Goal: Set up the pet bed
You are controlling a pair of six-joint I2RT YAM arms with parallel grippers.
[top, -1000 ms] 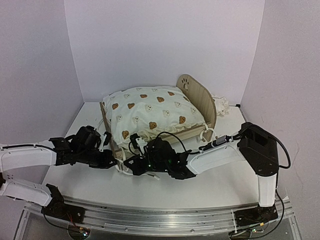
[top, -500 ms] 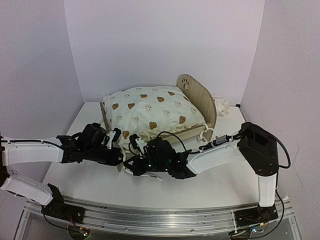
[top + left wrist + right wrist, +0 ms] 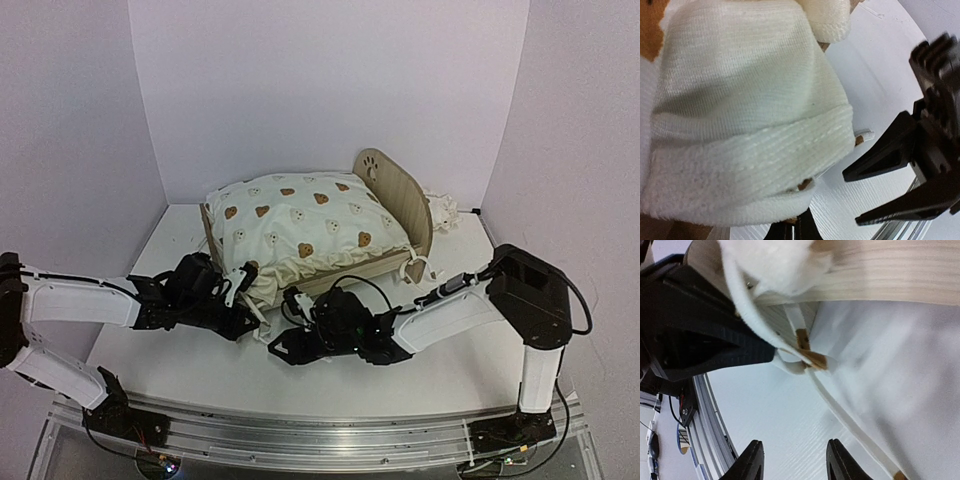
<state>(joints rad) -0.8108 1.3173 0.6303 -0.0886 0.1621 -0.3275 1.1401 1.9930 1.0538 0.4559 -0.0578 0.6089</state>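
— Pet bed (image 3: 395, 195) at back of table (image 3: 190, 375), cream cushion (image 3: 300, 225) on top.
— Grippers?
— Left gripper (image 3: 243, 287) pinched on white tie strap at bed's near corner; right gripper (image 3: 795, 460) parted, empty, just beside.

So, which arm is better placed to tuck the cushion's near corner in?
Probably left: the left gripper is shut on the white tie strap at that corner; the right gripper is open, holding nothing.

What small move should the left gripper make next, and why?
Probably the left gripper should carry the white tie strap it pinches up and inward over the pet bed frame, then let go: that strap hangs outside the near-left edge, and the right gripper is open, clear of it.
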